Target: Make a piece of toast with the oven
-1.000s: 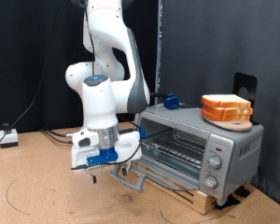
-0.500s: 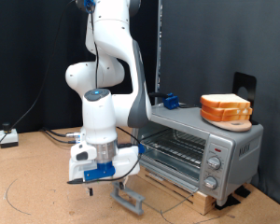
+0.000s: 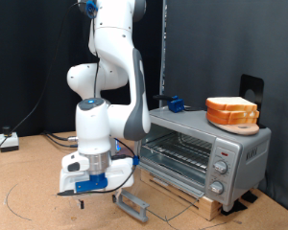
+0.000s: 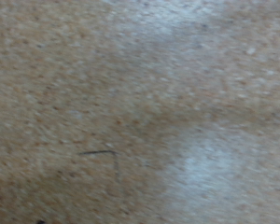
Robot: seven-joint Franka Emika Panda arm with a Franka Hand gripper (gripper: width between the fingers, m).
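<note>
Toast (image 3: 231, 105) sits with a plate (image 3: 232, 122) on the oven's (image 3: 197, 153) roof, at the counter's (image 3: 29, 182) right edge; its door (image 3: 132, 201) hangs down, baring the rack for loading. The tool (image 3: 84, 188) hovers low mid-counter, its jaws wide open, carrying nothing visible

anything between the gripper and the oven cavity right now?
Exterior view: the open glass door with its bar handle lies between the gripper and the oven; otherwise bare board floor.
</note>
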